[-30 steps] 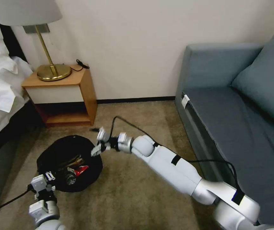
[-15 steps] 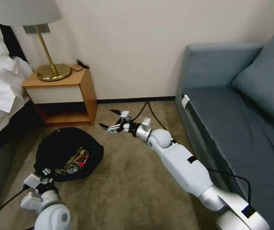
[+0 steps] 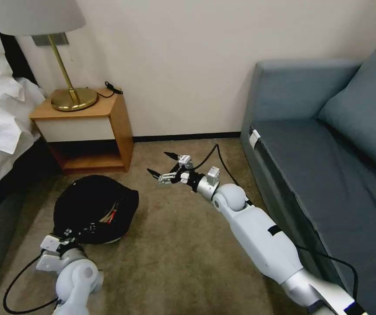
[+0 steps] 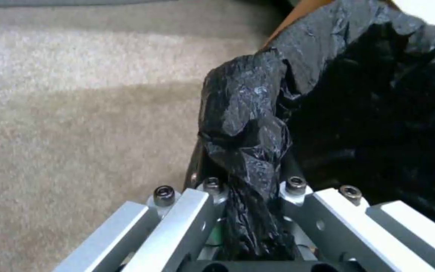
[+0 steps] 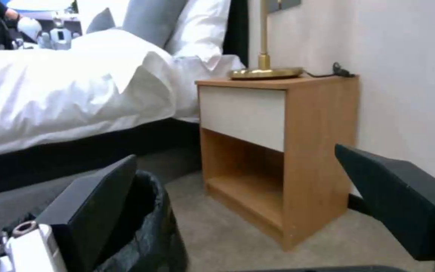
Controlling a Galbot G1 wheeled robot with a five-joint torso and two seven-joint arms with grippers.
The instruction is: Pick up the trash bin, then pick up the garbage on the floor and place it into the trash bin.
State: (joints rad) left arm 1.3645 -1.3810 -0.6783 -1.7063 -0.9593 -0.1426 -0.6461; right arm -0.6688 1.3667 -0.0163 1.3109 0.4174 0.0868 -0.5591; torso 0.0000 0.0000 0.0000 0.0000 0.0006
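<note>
Item: trash bin [image 3: 93, 210], on carpet [image 3: 174, 258] in front of nightstand [image 3: 87, 131], tipped w/ mouth toward robot; garbage [image 3: 111, 213] inside, partly visible. L gripper [image 3: 67, 232]: clamped on bag rim [image 4: 247, 151], likely to steady/lift bin. R gripper [image 3: 161, 168]: fingers spread apart, empty, high over carpet just beside bin, nr nightstand.
</note>
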